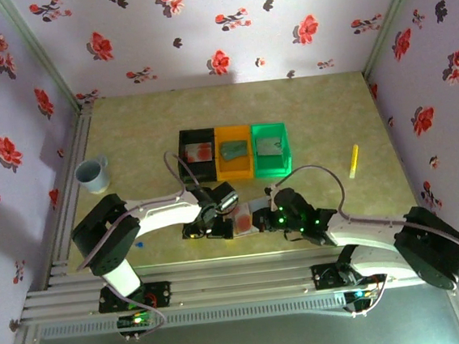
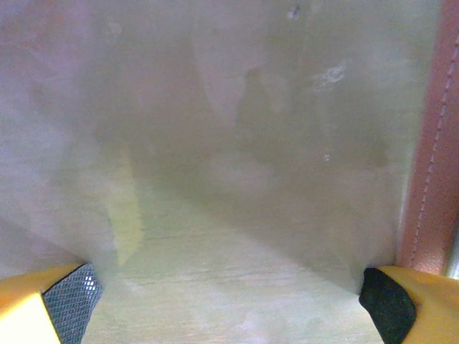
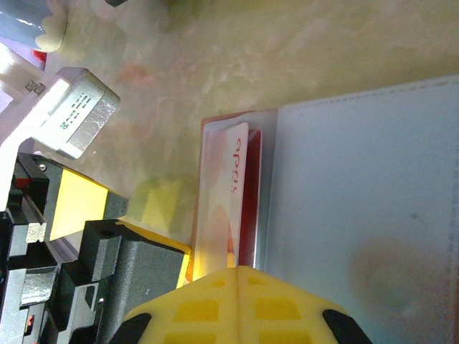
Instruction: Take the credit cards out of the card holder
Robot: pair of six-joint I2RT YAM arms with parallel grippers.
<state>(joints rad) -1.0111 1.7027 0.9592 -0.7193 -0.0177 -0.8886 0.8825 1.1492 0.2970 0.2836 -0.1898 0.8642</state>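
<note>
The card holder (image 1: pixel 254 216) lies open on the table between my two grippers, and its blue-grey inside (image 3: pixel 358 201) is turned up. A pale credit card (image 3: pixel 224 193) with red lettering sticks out of its left pocket. My right gripper (image 3: pixel 235 276) is shut, its yellow tips together at the holder's near edge by that card, with nothing seen between them. My left gripper (image 1: pixel 220 222) is open at the holder's left side. Its fingers (image 2: pixel 68 308) stand wide apart around a blurred pale surface. The holder's pinkish-tan stitched edge (image 2: pixel 430 158) runs along the right.
Black (image 1: pixel 184 168), orange (image 1: pixel 235 170) and green (image 1: pixel 272 168) bins stand in a row behind the holder. A pale card with a red blotch (image 1: pixel 197 151) lies in the black bin. A grey cup (image 1: pixel 93 174) is at the left and a yellow stick (image 1: pixel 354 160) at the right.
</note>
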